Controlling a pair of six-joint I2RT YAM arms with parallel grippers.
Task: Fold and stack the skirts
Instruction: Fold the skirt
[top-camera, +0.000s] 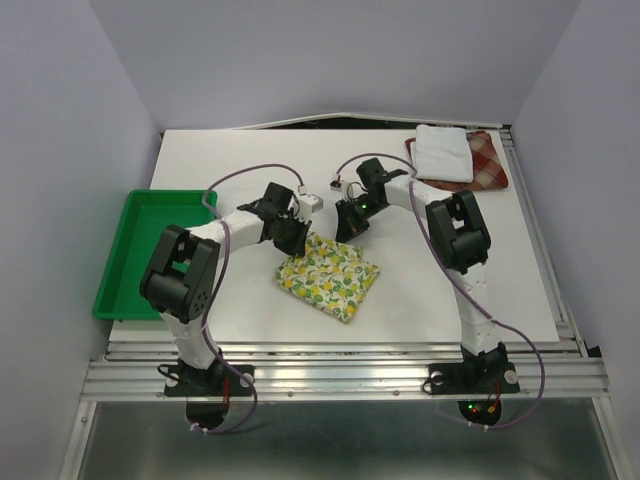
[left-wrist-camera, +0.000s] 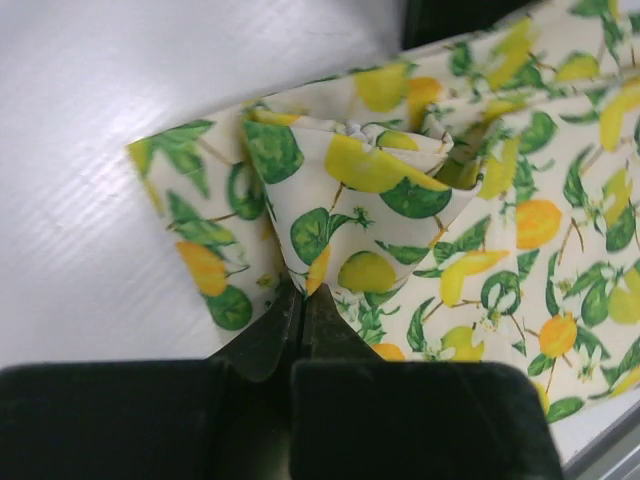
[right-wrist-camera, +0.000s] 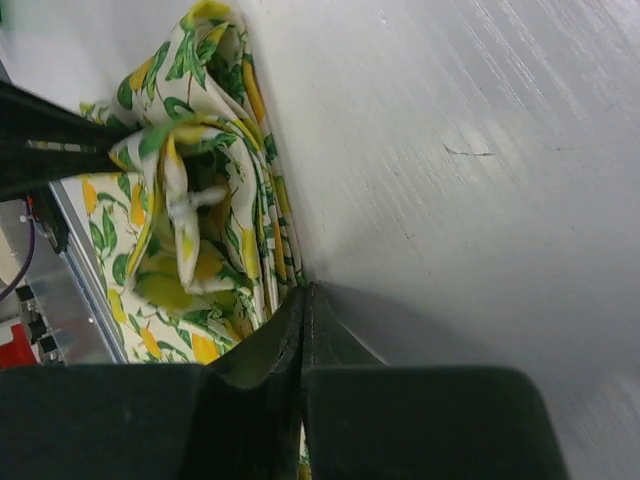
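Observation:
The fruit-print skirt (top-camera: 330, 275) lies folded at the table's middle. My left gripper (top-camera: 293, 238) is shut on its far left corner; in the left wrist view the jaws (left-wrist-camera: 303, 292) pinch a raised fold of the print cloth (left-wrist-camera: 380, 190). My right gripper (top-camera: 350, 225) is shut on the far right corner; in the right wrist view the jaws (right-wrist-camera: 303, 292) close on the bunched edge of the skirt (right-wrist-camera: 200, 200). The plain white skirt (top-camera: 443, 150) lies folded on the red-and-cream plaid skirt (top-camera: 490, 165) at the back right.
A green plastic tray (top-camera: 125, 260) sits at the table's left edge. A small white block (top-camera: 313, 200) is mounted on the left gripper. Purple cables loop over both arms.

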